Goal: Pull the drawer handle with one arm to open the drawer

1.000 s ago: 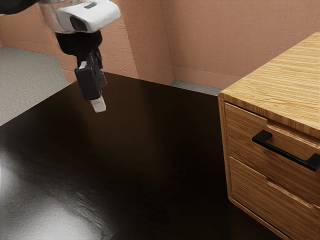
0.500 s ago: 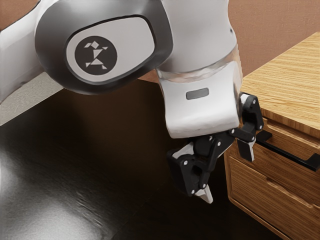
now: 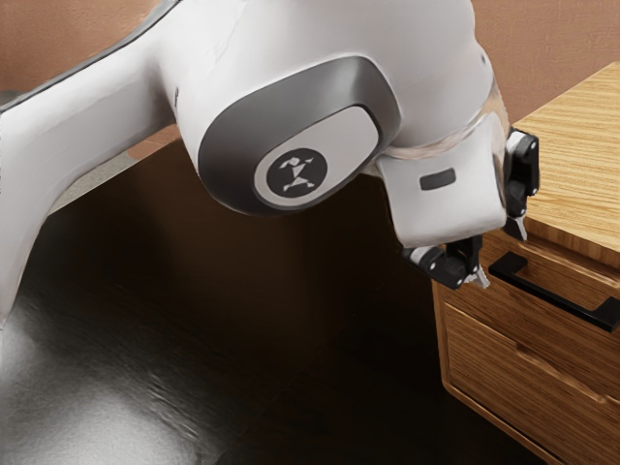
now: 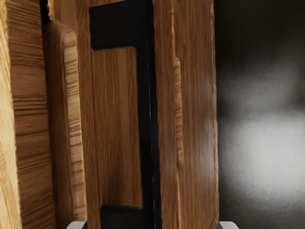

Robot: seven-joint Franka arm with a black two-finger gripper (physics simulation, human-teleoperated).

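Observation:
A wooden cabinet [image 3: 572, 145] stands at the exterior view's right with two drawers. The upper drawer [image 3: 465, 237] carries a long black bar handle [image 3: 567, 298] and looks shut. My gripper [image 3: 496, 254] hovers just in front of the handle's end nearest the arm, open, one finger above and one below the bar. In the wrist view the handle [image 4: 145, 119] runs straight ahead of the hand, lined up between the two pale fingertips [image 4: 78, 224], which stand wide apart and hold nothing.
The lower drawer [image 3: 523, 387] has no visible handle. The cabinet sits on a glossy black table [image 3: 194, 368]. A salmon wall [image 3: 542, 39] rises behind. My large white arm [image 3: 291, 107] covers much of the exterior view's upper left.
My arm has swung from the far upper left across the table to the cabinet. The hand has turned so its fingers face the upper drawer's handle.

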